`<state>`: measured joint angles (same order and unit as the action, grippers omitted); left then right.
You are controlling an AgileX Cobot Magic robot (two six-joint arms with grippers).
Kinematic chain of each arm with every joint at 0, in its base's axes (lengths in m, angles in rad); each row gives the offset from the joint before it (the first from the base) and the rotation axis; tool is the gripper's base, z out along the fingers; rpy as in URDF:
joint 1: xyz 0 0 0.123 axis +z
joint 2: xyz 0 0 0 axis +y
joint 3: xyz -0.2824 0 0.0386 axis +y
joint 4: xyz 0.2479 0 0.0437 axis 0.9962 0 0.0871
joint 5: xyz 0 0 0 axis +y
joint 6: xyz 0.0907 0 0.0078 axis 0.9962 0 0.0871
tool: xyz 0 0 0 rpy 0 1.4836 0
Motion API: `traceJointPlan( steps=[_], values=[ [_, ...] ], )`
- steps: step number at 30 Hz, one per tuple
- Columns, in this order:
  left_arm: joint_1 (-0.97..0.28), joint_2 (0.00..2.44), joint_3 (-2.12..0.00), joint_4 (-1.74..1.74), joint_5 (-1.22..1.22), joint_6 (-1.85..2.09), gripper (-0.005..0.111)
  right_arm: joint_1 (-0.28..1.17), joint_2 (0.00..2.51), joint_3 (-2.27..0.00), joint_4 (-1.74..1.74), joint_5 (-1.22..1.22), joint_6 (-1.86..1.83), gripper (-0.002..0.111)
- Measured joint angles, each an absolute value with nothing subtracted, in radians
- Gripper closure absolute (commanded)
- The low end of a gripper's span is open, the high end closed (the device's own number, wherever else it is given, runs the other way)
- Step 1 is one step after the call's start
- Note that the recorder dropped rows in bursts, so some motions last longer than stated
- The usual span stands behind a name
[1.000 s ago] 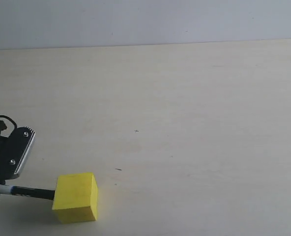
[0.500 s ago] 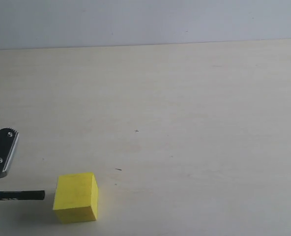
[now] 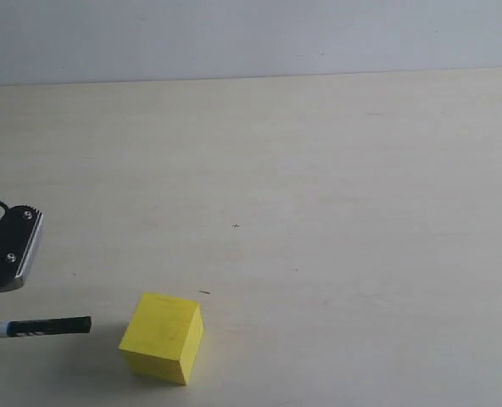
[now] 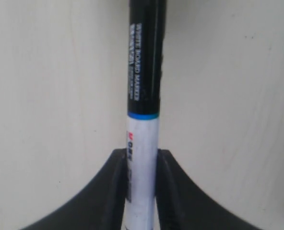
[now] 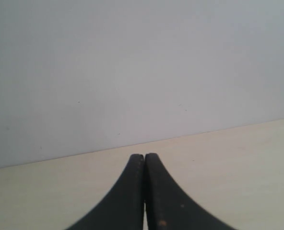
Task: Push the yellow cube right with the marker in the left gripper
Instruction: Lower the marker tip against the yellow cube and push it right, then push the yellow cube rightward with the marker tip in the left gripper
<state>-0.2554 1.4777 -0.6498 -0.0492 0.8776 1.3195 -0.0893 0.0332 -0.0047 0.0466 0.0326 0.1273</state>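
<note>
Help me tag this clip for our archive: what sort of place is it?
Probably a robot lab bench: a pale tabletop against a plain white wall, a yellow cube on it, and a marker clamped in the left end effector.

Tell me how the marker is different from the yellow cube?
The marker is long, thin, and black and white; the yellow cube is chunky and one plain colour. The marker is clamped in the left gripper, pointing toward the cube; the yellow cube sits loose on the table with nothing holding it. What they share: both are low at the left of the exterior view, with a gap between them.
</note>
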Motion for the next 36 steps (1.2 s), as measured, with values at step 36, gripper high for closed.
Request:
traceJointPlan(
  steps=[36],
  values=[
    [-0.394, 1.541, -0.696, -0.006, 0.862, 1.326, 0.107, -0.089, 0.033, -0.005, 0.049, 0.033, 0.127, 0.108]
  ],
)
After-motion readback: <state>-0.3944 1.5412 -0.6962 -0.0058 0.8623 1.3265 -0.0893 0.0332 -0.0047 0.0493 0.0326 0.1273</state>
